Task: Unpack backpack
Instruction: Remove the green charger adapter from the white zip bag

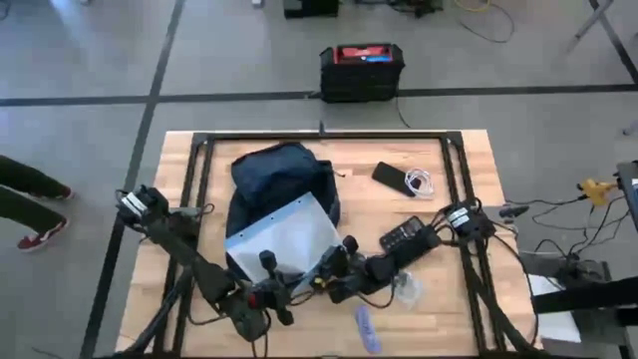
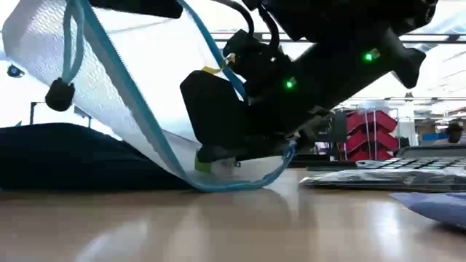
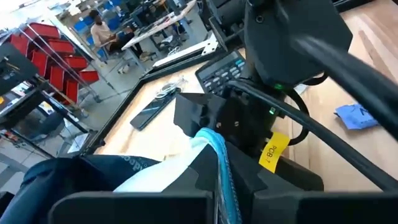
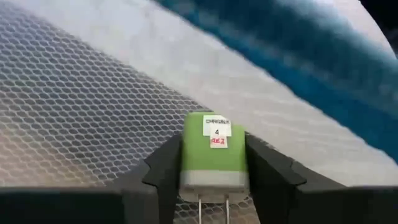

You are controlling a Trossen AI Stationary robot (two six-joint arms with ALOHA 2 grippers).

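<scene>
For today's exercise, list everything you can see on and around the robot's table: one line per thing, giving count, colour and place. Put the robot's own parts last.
backpack: one, dark navy, back left of the table
mesh pouch: one, white with a blue zip, in front of the backpack, held up off the table
green block: one, green with a white label, between the right fingers, inside the pouch
phone: one, black, back right
cable: one, white, coiled beside the phone
calculator: one, black, right of the pouch
blue item: one, front edge
black box: one, red top, on the floor behind the table
left gripper: shut on the pouch edge
right gripper: shut on the block
</scene>
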